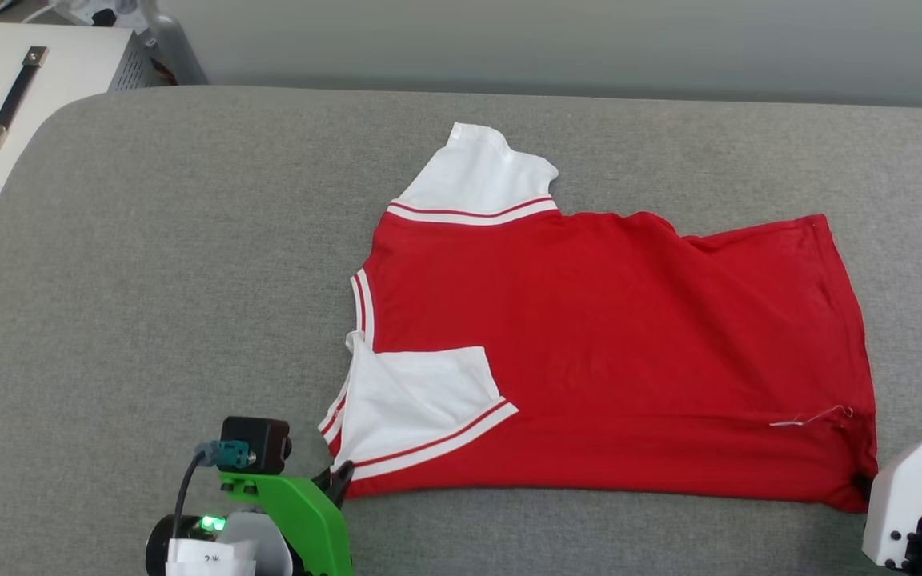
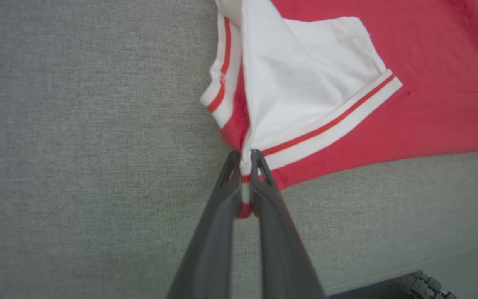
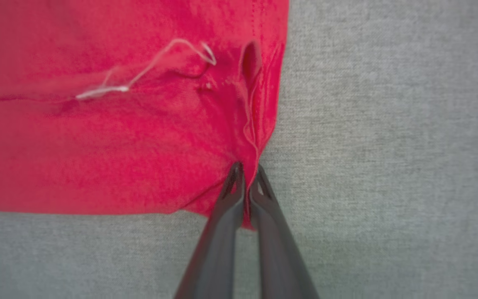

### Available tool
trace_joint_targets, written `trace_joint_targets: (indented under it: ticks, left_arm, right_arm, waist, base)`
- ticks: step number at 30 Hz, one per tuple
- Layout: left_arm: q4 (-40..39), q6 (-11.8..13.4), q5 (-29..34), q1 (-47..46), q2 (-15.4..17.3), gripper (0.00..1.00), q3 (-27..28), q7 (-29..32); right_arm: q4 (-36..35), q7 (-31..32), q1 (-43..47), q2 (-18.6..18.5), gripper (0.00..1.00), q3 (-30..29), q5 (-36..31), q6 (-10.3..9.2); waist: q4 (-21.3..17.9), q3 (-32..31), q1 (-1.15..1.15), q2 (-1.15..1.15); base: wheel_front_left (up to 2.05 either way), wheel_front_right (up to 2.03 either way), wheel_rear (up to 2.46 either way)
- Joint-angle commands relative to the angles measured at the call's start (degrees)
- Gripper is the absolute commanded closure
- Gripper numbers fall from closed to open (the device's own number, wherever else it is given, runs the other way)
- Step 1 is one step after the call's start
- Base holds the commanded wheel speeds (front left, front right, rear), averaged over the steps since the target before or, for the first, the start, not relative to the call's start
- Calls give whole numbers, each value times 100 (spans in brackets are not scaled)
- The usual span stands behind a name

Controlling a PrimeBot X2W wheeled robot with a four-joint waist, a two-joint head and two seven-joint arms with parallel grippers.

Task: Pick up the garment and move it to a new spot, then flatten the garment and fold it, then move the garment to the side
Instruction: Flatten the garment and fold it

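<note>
One red T-shirt on a grey tabletop is pinched at 7 o'clock by the left gripper, at 5 o'clock by the right gripper.

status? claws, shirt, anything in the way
Left claw shut on garment, sleeve-end near corner. Right claw shut on hem-end near corner. Garment spread on grey cushion, near sleeve folded in. Loose white thread by right claw, not caught.
</note>
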Motion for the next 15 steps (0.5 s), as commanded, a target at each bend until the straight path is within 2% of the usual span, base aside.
trace_joint_targets:
  ticks: [1,8,15]
  left_arm:
    - [43,-28,-27,102,52,100,5,19]
    - [128,-24,-119,408,125,100,-47,27]
    - [145,-28,-248,737,171,100,-133,92]
  right_arm:
    - [47,0,127,-65,100,-17,51,-6]
    - [-260,118,559,-106,100,-165,163,-6]
    - [-739,369,1150,84,100,-383,208,-6]
  waist:
    - [-46,-178,0,0]
    - [-86,-605,0,0]
    - [-119,-795,0,0]
  base:
    - [0,0,0]
    - [0,0,0]
    - [0,0,0]
